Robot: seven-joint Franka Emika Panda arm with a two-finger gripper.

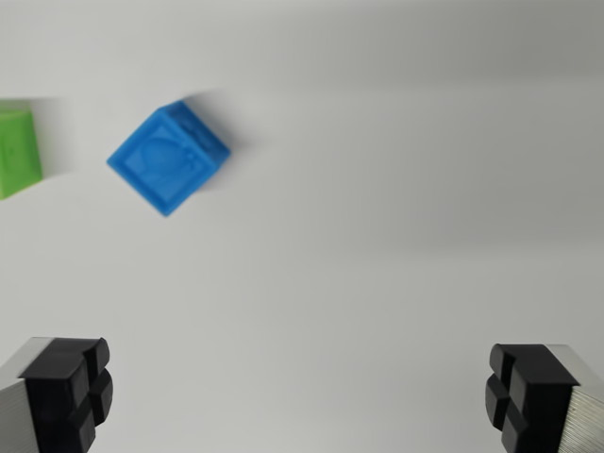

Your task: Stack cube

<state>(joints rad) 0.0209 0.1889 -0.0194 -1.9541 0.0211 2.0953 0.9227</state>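
Wrist view: end effector (302, 396) spread wide and empty above the white counter (396, 217). Blue cube (168, 158) sits upper left, apart from the green cube (17, 151) at the left edge, probably awaiting pickup.

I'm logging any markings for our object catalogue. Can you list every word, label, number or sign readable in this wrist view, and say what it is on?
No readable text, number or brand appears anywhere.
Blue plastic cube: a raised oval emblem on its top face, too blurred to read as a letter or sign.
Green plastic cube, cut off at the wrist view's left edge: no marking visible.
Black gripper fingertips: no label.
White tabletop: blank.
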